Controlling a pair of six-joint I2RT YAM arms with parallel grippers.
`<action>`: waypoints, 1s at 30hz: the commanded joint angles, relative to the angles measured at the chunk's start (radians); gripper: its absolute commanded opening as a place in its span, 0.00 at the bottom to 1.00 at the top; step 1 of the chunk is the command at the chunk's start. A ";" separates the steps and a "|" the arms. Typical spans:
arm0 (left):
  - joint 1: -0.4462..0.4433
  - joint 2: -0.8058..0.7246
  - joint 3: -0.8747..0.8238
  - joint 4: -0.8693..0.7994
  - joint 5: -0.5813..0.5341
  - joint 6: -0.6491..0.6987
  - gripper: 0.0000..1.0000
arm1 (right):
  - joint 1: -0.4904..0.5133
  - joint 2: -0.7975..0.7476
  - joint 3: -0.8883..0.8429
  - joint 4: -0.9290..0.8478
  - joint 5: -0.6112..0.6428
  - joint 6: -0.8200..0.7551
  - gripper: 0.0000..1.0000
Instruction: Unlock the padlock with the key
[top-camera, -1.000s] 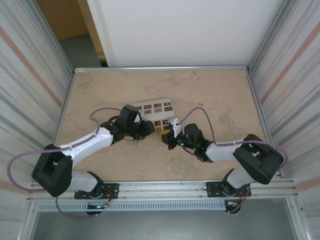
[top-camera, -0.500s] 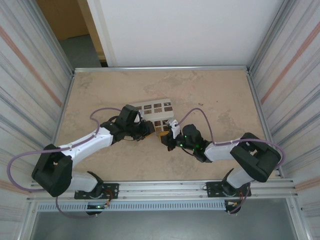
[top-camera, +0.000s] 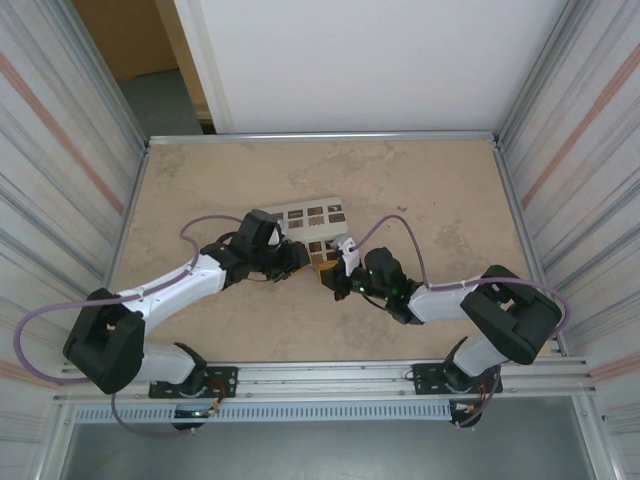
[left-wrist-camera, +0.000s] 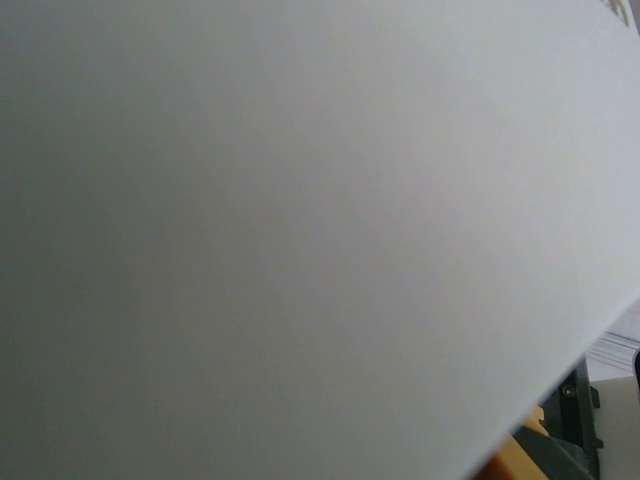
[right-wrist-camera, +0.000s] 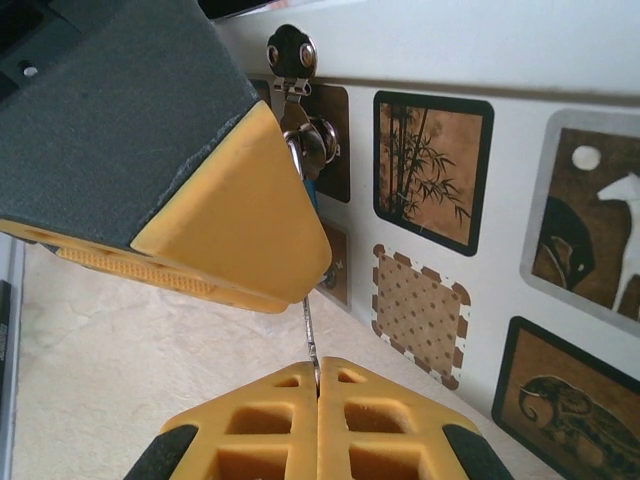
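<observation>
**Thin key, half-hidden lock: plenty of room for a slip**

Pinches the key (right-wrist-camera: 309, 335) between the clenched tips of the right end effector (right-wrist-camera: 318, 385), just off the near side of the white box (right-wrist-camera: 506, 200), thin blade aimed up at the padlock (right-wrist-camera: 313, 192). Shows of the padlock no more than a blue sliver, hanging at the metal hasp (right-wrist-camera: 292, 60) on the box's patterned face and tucked behind one yellow pad (right-wrist-camera: 240, 210) of the left end effector (top-camera: 305, 260). Cannot tell a true clamp on the padlock from a mere rest against it, with the second finger hidden behind the first.

Could go wrong in several ways, judging from here:

- Could bend or twist so thin a blade when pushed off-axis at a keyway hidden behind that pad.
- Could let the key slide back through the tips, given so small a purchase on it.
- Could swing the padlock aside on the hasp without a firm hold from the left, sending the blade skating along the box's face.
- Could knock the two end effectors together, nearly touching as they are beside the box.
- Could drop the key onto the counter (right-wrist-camera: 120, 380) beside the box, a poor place for a fresh pickup of something so flat.

Calls for a slow, straight push, then a gentle turn.
</observation>
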 joint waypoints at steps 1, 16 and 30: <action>-0.009 -0.029 0.026 0.046 0.036 -0.013 0.14 | 0.009 -0.012 0.031 0.033 0.020 -0.007 0.00; -0.012 -0.023 0.021 0.054 0.039 -0.016 0.14 | 0.016 -0.025 0.026 0.043 0.090 -0.031 0.00; -0.013 -0.025 0.018 0.051 0.036 -0.018 0.14 | 0.031 -0.035 0.017 0.042 0.070 -0.043 0.00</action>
